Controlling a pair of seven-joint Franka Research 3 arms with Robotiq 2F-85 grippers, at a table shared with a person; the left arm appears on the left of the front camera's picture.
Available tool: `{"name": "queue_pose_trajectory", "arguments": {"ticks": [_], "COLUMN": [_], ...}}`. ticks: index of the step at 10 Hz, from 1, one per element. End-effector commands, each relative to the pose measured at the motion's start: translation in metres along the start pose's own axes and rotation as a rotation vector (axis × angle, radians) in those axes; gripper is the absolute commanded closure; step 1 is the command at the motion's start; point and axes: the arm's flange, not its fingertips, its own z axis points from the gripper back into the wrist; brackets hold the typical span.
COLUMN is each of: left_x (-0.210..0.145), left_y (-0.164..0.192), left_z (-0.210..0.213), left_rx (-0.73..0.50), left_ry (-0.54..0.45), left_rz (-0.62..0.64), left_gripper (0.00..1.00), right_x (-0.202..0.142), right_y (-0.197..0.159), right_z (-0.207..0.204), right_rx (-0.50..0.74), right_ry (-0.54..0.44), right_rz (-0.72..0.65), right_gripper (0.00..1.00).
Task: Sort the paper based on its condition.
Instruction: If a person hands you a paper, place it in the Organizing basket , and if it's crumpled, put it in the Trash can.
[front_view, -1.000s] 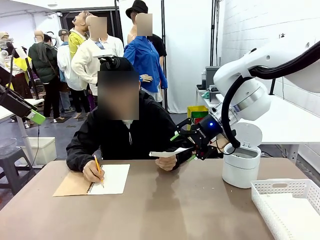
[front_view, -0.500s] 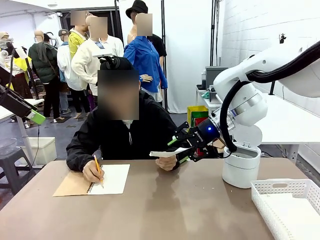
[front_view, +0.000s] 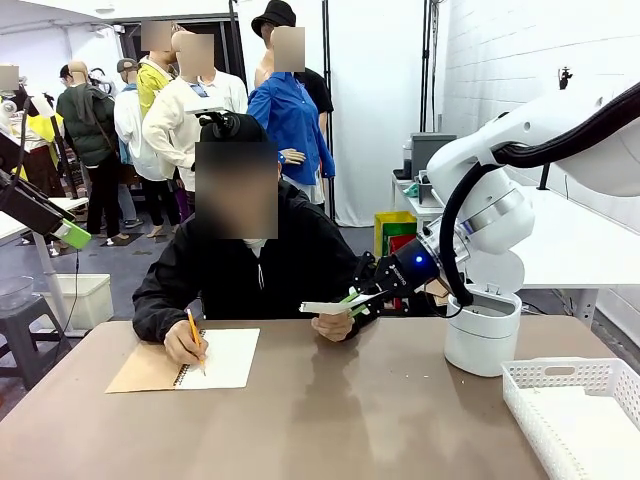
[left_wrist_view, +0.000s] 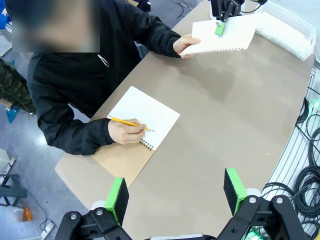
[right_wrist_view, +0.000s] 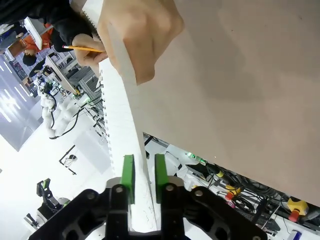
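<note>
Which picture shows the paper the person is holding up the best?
The left wrist view: the paper shows its broad flat face, held by the person's hand and the right gripper. The front view and right wrist view show it nearly edge-on.

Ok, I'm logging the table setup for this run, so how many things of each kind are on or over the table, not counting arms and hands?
Loose paper sheet: 1
Spiral notebook: 1
Pencil: 1
White lattice basket (contents unclear): 1
White lidded bin: 1
Total: 5
</note>
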Motion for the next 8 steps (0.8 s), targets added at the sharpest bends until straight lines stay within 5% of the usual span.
{"name": "queue_pose_trajectory", "arguments": {"ticks": [1,8], "left_x": [-0.0005,-0.0005], "left_y": [0.0010,0.0010], "left_z": [0.0006,0.0006], "left_rx": [-0.001,-0.001], "left_ry": [-0.003,-0.003], "left_rz": [0.005,0.005], "left_gripper": [0.00,0.00], "right_x": [0.0022,-0.0053], "right_y": [-0.0023,0.0003], "right_z": [-0.0035,-0.0025], "right_rx": [0.037,0.107], "right_ry": [0.015,0.045], "right_rz": [0.004,0.035], "right_gripper": [1.00,1.00]}}
